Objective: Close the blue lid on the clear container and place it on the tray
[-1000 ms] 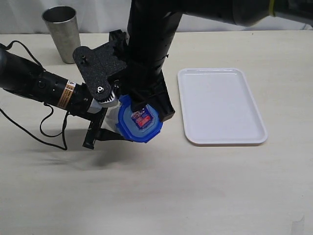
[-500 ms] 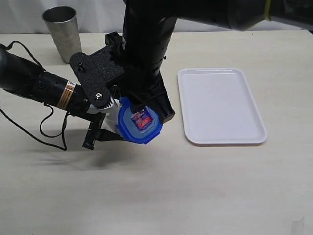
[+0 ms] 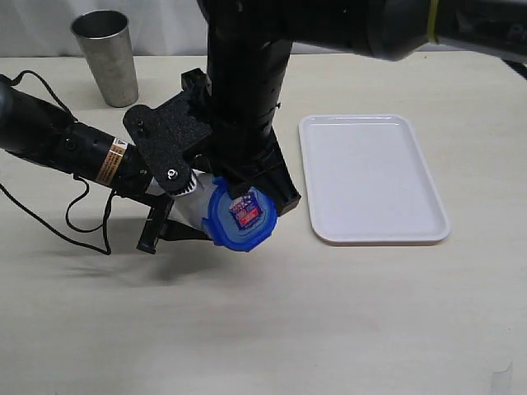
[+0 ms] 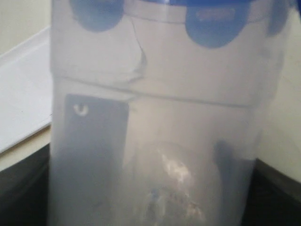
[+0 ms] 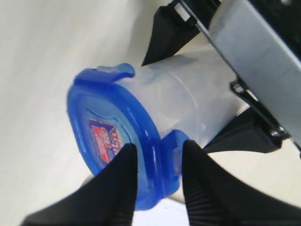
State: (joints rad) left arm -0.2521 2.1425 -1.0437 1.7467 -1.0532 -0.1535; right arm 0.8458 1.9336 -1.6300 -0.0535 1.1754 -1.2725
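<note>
While the left hand (image 3: pixel 183 216) grips the container (image 3: pixel 194 207) tilted over the bench (image 3: pixel 329 329), its lid (image 3: pixel 241 216) faces the right hand (image 3: pixel 262 191); the tray (image 3: pixel 370 177) lies beyond that hand, apart.
Left wrist: container fills the grip, lid on its mouth.
Right wrist: fingers (image 5: pixel 124 179) straddle one flap, likely to snap it; pinching or not, cannot tell.

This looks like a robotics lab bench, not a home or kitchen. Two black robot arms, the left arm (image 3: pixel 49 140) and the right arm (image 3: pixel 247 82), work over a bare beige table (image 3: pixel 329 329) with a plain white backdrop (image 3: pixel 165 25) behind it. A loose black cable (image 3: pixel 49 222) trails along the left arm. The only props are a steel cup (image 3: pixel 107 56), a white tray (image 3: pixel 375 177) and a container (image 3: pixel 193 210) with a blue lid (image 3: pixel 240 218).
</note>
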